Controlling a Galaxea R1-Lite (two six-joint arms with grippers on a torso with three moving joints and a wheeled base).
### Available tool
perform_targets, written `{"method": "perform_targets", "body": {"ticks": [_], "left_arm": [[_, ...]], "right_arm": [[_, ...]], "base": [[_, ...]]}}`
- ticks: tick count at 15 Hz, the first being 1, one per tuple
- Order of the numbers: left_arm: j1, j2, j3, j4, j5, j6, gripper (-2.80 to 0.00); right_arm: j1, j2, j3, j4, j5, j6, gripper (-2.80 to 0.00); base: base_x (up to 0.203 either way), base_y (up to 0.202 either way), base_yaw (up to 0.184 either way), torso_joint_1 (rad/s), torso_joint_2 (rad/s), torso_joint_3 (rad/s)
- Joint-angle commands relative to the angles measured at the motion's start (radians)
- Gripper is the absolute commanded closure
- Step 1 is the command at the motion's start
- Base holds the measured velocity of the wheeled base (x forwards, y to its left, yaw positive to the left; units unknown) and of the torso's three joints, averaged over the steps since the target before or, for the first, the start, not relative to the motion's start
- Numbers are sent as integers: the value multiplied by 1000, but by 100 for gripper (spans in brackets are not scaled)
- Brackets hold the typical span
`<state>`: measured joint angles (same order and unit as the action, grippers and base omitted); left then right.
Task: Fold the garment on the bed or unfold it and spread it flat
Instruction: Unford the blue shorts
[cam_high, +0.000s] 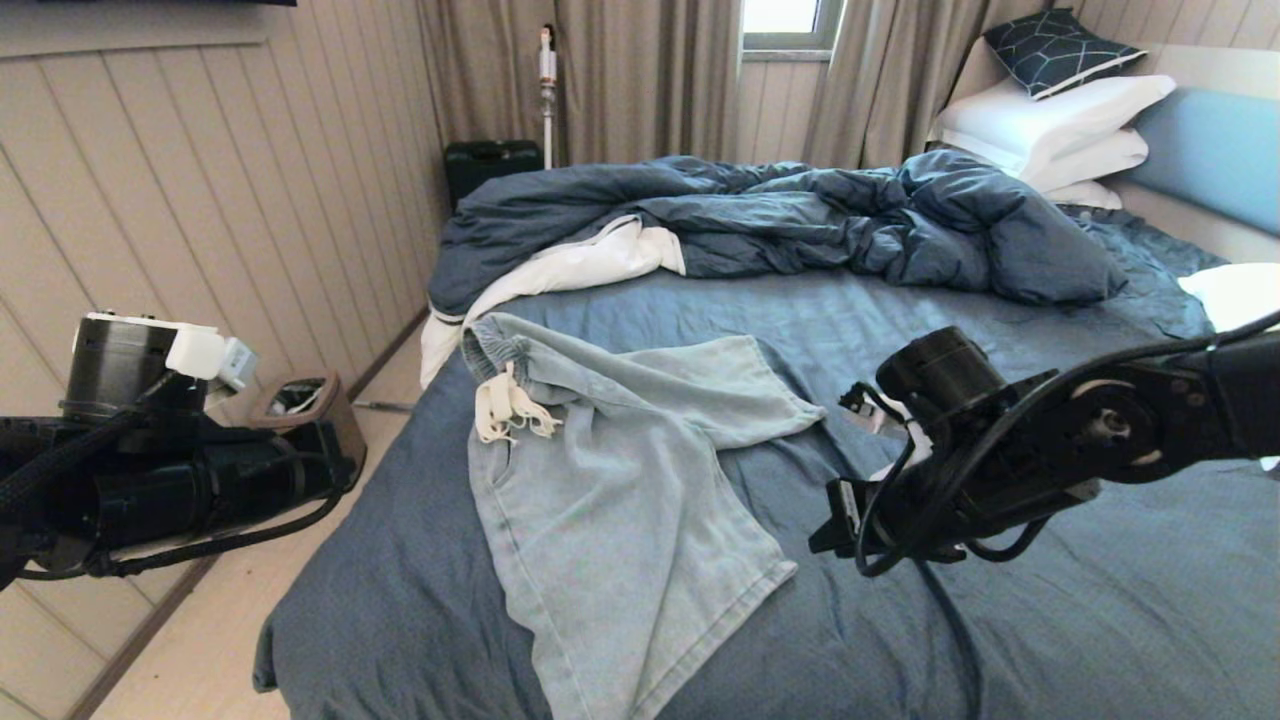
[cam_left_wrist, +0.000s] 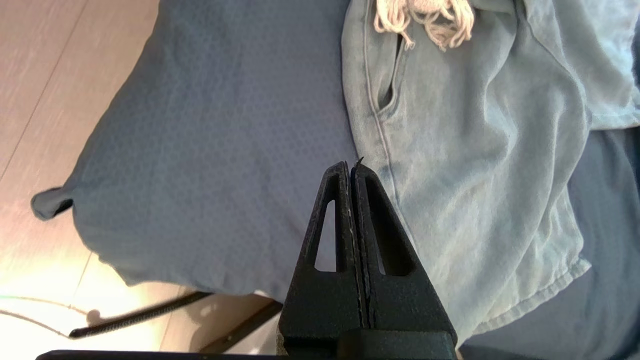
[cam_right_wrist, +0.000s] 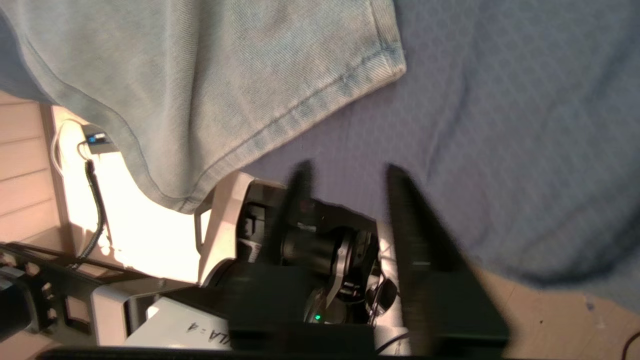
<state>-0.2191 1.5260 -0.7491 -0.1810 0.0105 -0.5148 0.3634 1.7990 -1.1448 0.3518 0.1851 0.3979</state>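
Observation:
The garment (cam_high: 620, 470), pale blue shorts, lies on the bed (cam_high: 1050, 600). Its gathered waistband (cam_high: 500, 345) and white drawstring (cam_high: 510, 410) are at the far left. One leg runs to the bed's front edge and the other splays right. My left arm (cam_high: 200, 490) hangs over the floor left of the bed. Its gripper (cam_left_wrist: 351, 167) is shut and empty, pointing toward the garment's (cam_left_wrist: 475, 150) side seam near the pocket. My right arm (cam_high: 1000, 440) reaches in from the right. The right gripper (cam_right_wrist: 347, 170) is open and empty over bare sheet, beside the garment's hem (cam_right_wrist: 300, 120).
A rumpled dark blue duvet (cam_high: 800, 220) with white lining fills the far half of the bed. White pillows (cam_high: 1050, 120) are stacked against the light blue headboard (cam_high: 1210, 150). On the floor to the left are a black case (cam_high: 490, 165) and a small bin (cam_high: 300, 395).

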Motion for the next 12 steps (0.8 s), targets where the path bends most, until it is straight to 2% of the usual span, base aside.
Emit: {"method": "perform_targets", "body": {"ticks": [1,5,12], "left_arm": [[0,3,33,-35,0,-2,0],[-2,18,57,-67,0,-4,0],[-8,29,70,-82,-1,-4,0]], "right_arm": [[20,64,4,-21,-4,2,-280],[31,184,4,-92,-72,6,-280],[36,297,-111,-115,-75,14,-280]], "base": [[0,0,0,0,0,0],[0,0,0,0,0,0],[0,0,0,0,0,0]]}}
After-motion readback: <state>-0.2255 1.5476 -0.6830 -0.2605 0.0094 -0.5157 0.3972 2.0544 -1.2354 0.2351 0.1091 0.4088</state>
